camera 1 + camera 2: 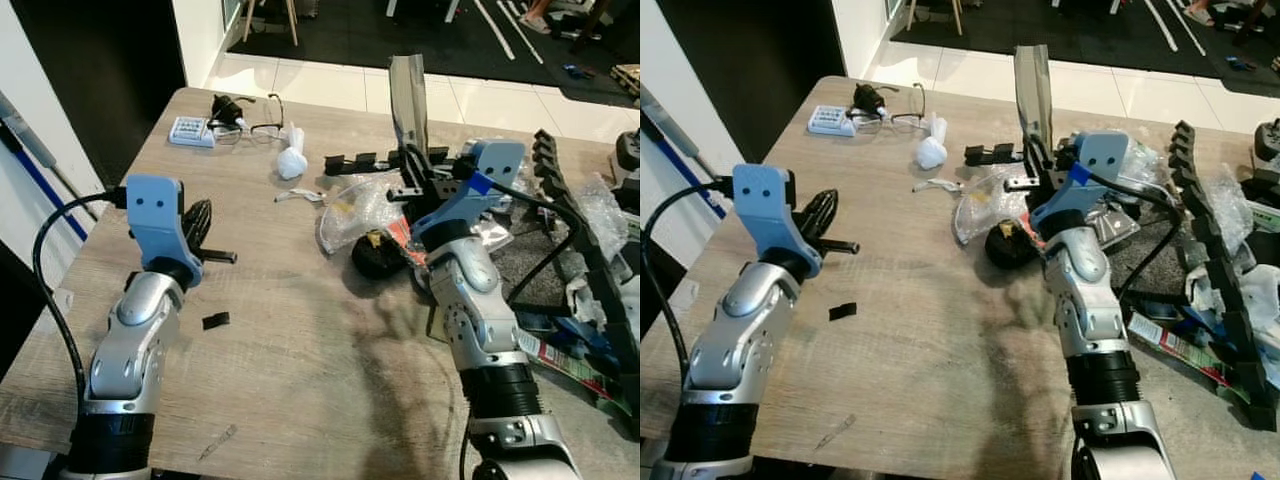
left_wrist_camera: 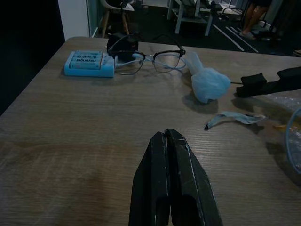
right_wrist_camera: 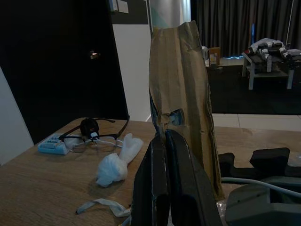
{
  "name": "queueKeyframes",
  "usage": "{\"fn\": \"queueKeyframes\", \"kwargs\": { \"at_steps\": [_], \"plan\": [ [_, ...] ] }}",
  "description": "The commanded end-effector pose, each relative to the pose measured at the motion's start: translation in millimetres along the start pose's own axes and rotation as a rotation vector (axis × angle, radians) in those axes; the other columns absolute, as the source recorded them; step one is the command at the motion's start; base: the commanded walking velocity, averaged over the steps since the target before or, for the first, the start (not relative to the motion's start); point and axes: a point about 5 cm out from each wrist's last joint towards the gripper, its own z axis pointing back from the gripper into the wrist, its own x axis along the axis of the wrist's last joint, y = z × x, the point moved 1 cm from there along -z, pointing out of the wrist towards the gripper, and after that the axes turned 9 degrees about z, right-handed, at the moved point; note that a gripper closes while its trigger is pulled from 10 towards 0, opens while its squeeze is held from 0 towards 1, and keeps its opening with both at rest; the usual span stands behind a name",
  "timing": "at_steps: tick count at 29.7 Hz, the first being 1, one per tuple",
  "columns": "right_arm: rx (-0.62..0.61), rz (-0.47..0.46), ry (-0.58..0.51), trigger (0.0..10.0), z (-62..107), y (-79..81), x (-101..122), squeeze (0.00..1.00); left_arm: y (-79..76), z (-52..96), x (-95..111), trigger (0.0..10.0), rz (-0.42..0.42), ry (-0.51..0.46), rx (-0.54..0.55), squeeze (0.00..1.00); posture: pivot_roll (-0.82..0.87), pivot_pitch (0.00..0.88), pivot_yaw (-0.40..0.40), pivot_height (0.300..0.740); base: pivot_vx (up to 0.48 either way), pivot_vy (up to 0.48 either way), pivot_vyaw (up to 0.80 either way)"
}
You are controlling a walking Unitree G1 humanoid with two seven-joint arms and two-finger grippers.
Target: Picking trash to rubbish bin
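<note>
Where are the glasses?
The glasses lie at the table's far left corner, between the blue battery pack and the white tissue wad.

Counter [image 1: 300, 400]: pale wood-grain surface, matt, with a dark smudged patch near its 5 o'clock area. Right claw [image 3: 165, 136]: matt black plastic fingers pressed together on a strip of brown paper [image 3: 181, 84], creased, dull and torn by a small hole. Left claw [image 2: 165, 136]: the same matt black plastic, lightly scuffed. Arms: brushed silver metal with matt blue plastic wrist housings. Crumpled white tissue [image 1: 291, 160]: soft and fibrous. Clear plastic bag [image 1: 350, 205]: glossy, wrinkled film. Eyeglasses [image 2: 150, 59]: thin dark glossy frame. Black foam strip [image 1: 580, 250]: matt, notched. Floor at 12 o'clock: glossy white tiles.
</note>
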Motion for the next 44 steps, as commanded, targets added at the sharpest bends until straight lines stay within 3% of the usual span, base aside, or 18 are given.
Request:
{"fn": "queueKeyframes", "kwargs": {
  "at_steps": [1,19,44],
  "plan": [
    [-0.004,0.003,0.006,10.0,3.5,-1.5,-1.0,0.00,-2.8,2.6,-1.4,10.0,0.014,0.004,-0.004,0.00,0.00,0.201,-0.027,0.740,0.000,0.000,0.00],
    [0.001,-0.004,0.007,10.0,3.6,-0.1,-0.7,0.00,-2.2,-0.1,6.6,10.0,0.010,-0.027,-0.001,0.00,0.00,0.197,-0.031,0.740,-0.053,0.000,0.00],
    [-0.003,-0.009,0.004,10.0,5.3,0.8,-0.9,0.00,-4.0,-0.1,7.7,10.0,0.002,-0.026,-0.024,0.00,0.00,0.173,-0.023,0.740,-0.252,0.000,0.00]
  ]
}}
